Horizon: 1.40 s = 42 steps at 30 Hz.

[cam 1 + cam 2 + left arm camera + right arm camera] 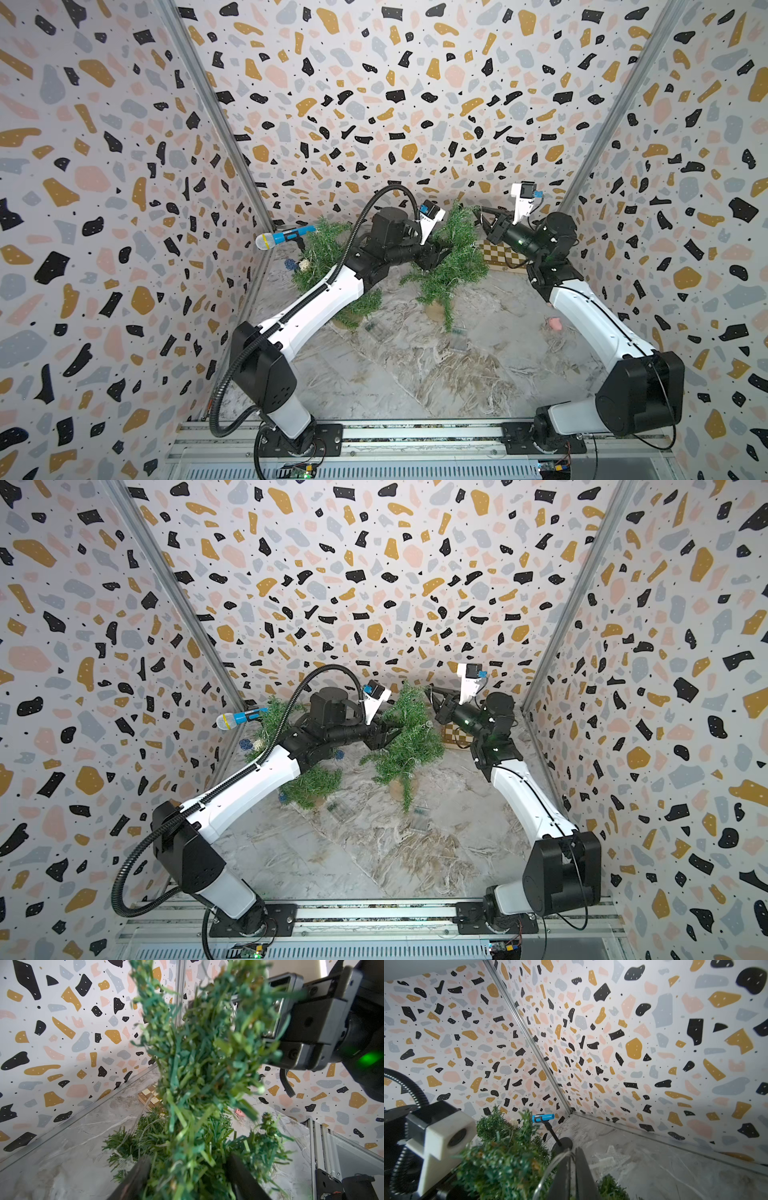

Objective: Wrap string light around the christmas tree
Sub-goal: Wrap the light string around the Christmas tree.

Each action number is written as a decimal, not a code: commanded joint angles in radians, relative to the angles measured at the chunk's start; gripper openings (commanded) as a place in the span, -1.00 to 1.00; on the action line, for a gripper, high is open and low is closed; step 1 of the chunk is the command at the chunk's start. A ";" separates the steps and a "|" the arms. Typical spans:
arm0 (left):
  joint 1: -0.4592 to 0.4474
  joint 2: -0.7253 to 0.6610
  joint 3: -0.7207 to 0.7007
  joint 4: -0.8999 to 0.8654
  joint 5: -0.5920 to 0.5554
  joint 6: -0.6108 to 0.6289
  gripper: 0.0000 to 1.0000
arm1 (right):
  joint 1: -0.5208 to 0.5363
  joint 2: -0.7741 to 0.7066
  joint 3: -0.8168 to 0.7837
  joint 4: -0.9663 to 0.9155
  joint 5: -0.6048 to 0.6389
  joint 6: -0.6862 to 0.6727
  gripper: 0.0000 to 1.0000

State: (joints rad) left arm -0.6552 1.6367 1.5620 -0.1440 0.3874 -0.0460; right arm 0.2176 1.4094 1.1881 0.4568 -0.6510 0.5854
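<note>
Currently left gripper point(188, 1160) gapes astride christmas tree point(455, 253) at 12 o'clock; right gripper point(572, 1150) is clamped on string light point(548, 1169). Table point(415, 386) lies bare toward 6 o'clock.

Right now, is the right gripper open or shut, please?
Shut: the right gripper has its fingers nearly touching, apparently pinching the thin string light at the tips.

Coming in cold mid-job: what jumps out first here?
Two green trees at the back: the left tree, and the middle tree, whose branches the left gripper's fingers straddle while the right gripper pinches a thin light wire beside its top. A blue microphone on a stand pokes out at the back left.
</note>
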 commanded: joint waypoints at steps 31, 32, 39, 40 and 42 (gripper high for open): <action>0.009 0.006 -0.078 0.066 0.052 -0.079 -0.14 | 0.123 -0.206 -0.125 -0.278 0.136 -0.121 -0.16; 0.009 -0.001 -0.085 0.066 0.049 -0.079 -0.14 | 0.122 -0.221 -0.134 -0.283 0.142 -0.122 -0.14; 0.009 -0.041 -0.106 0.058 0.037 -0.062 -0.06 | 0.123 -0.323 -0.162 -0.345 0.189 -0.156 0.14; 0.010 -0.046 -0.106 0.051 0.032 -0.058 -0.01 | 0.123 -0.326 -0.153 -0.367 0.190 -0.171 0.18; 0.009 -0.060 -0.105 0.042 0.009 -0.056 0.13 | 0.123 -0.334 -0.143 -0.405 0.209 -0.188 0.28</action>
State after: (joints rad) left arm -0.6491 1.6150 1.4712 -0.0696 0.4210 -0.1158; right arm 0.3397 1.0981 1.0161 0.1181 -0.4759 0.4393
